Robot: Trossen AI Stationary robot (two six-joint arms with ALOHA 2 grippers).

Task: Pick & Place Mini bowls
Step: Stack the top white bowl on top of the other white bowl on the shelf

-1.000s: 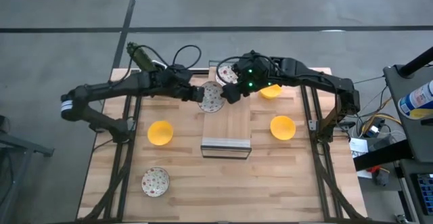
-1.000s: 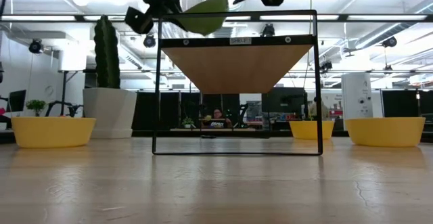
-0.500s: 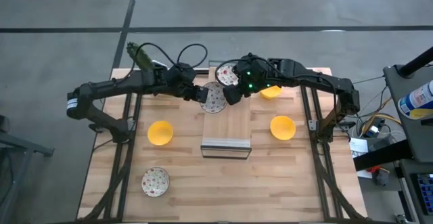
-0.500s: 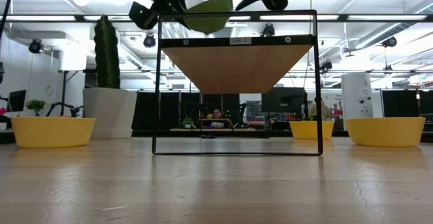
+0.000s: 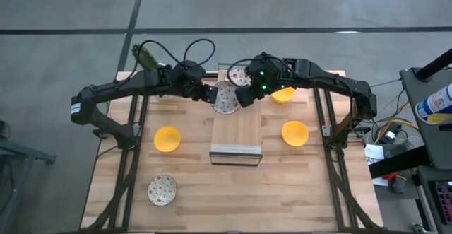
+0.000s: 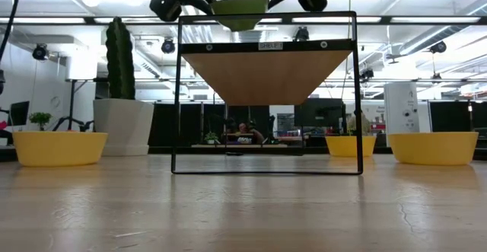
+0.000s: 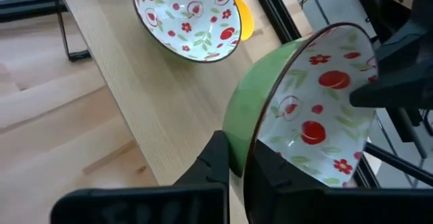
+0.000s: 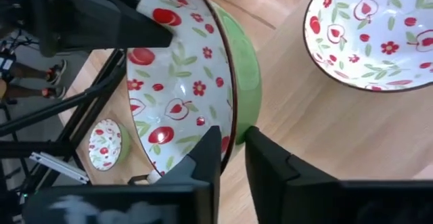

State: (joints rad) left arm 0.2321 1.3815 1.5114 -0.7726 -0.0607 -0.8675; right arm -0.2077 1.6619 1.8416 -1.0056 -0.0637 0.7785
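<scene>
Bowl in mid-air: the floral bowl (image 5: 226, 100) hangs just above the far edge of the wooden shelf (image 5: 238, 129), white and red-speckled inside, green outside, and both arms have hold of it. The left gripper (image 7: 238, 163) pinches one side of the rim, one finger inside and one on the green wall; the right gripper (image 8: 231, 149) pinches the opposite side the same way. From table level the bowl sits nearly level over the shelf's black frame. A second floral bowl (image 5: 238, 78) rests on the shelf just beyond, so this looks like a hand-over or a joint placement beside it. To do it well, one gripper should let go only once the other has a firm bite, and the bowl should come down flat, clear of its neighbour's rim. Further out on the table (image 5: 282, 191) wait three yellow bowls (image 5: 167, 138) (image 5: 295, 132) (image 5: 283, 94) and another floral bowl (image 5: 162, 189) near the front left.
</scene>
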